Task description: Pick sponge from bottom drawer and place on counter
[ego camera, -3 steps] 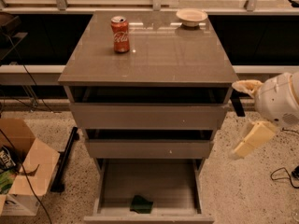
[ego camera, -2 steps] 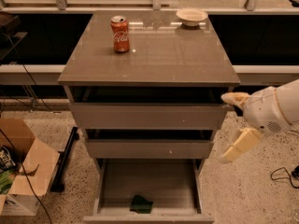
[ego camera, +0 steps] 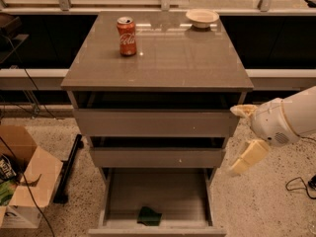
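Note:
The dark green sponge [ego camera: 149,216] lies on the floor of the bottom drawer [ego camera: 123,191], near its front panel, a little left of centre. The drawer is pulled out wide. The counter [ego camera: 163,58] is the glossy grey-brown cabinet top above. My gripper [ego camera: 240,138] hangs at the cabinet's right side, level with the middle drawer, well above and right of the sponge. Its two cream fingers [ego camera: 247,157] are spread apart and hold nothing.
A red soda can [ego camera: 127,36] stands on the counter's back left and a white bowl [ego camera: 202,18] at its back right. Two upper drawers [ego camera: 153,123] are slightly pulled out. A cardboard box [ego camera: 22,181] sits on the floor at left, with cables nearby.
My gripper has moved left toward the cabinet's right side and slightly down. The sponge, can and bowl have not moved.

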`<state>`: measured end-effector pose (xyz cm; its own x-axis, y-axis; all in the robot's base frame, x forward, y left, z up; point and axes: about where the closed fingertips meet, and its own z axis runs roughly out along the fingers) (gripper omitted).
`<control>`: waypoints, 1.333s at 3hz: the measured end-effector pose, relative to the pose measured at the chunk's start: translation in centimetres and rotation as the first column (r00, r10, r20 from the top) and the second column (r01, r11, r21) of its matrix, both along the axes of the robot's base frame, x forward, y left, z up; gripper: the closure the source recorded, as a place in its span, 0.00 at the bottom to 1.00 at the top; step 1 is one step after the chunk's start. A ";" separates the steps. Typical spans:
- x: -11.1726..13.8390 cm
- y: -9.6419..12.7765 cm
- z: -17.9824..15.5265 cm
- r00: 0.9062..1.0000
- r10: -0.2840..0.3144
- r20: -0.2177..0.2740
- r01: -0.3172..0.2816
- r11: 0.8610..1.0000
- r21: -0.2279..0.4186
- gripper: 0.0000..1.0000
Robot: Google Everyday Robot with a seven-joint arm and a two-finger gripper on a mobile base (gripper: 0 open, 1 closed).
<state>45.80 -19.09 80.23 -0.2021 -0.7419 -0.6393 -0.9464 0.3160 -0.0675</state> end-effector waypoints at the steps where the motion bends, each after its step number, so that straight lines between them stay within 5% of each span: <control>1: -0.5 1.6 -3.6 0.999 -0.012 -0.049 0.014 0.998 0.058 0.00; 2: -0.7 4.1 -8.5 0.994 -0.046 -0.102 0.062 0.985 0.160 0.00; 4: -0.4 10.4 -18.9 0.984 -0.069 -0.163 0.124 0.926 0.357 0.00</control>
